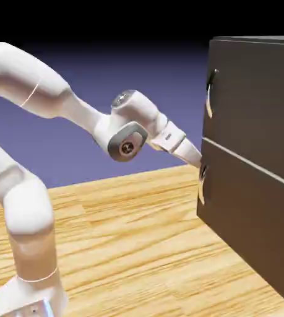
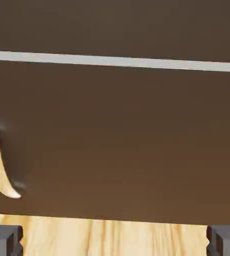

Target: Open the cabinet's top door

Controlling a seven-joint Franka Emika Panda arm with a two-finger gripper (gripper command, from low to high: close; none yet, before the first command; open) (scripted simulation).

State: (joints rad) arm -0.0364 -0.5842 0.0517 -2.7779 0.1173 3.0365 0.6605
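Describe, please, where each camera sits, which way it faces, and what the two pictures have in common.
Exterior view: stands apart, beside the robot, facing the white arm as it reaches right to the dark cabinet; the pincer itself can't be made out.
Hand view: rides on the hand, looking along the pincer at the cabinet front; two grey fingertips show, wide apart, at the bottom corners.
Shared: the pale seam, lower door, its curved handle and wood-grained surface.

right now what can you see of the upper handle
The upper handle is a slim curved bar on the cabinet's top door, near its left edge in the exterior view. It looks like metal, dark at the top and shiny pale below. It runs roughly upright, above the pale seam. The gripper isn't seen holding it.
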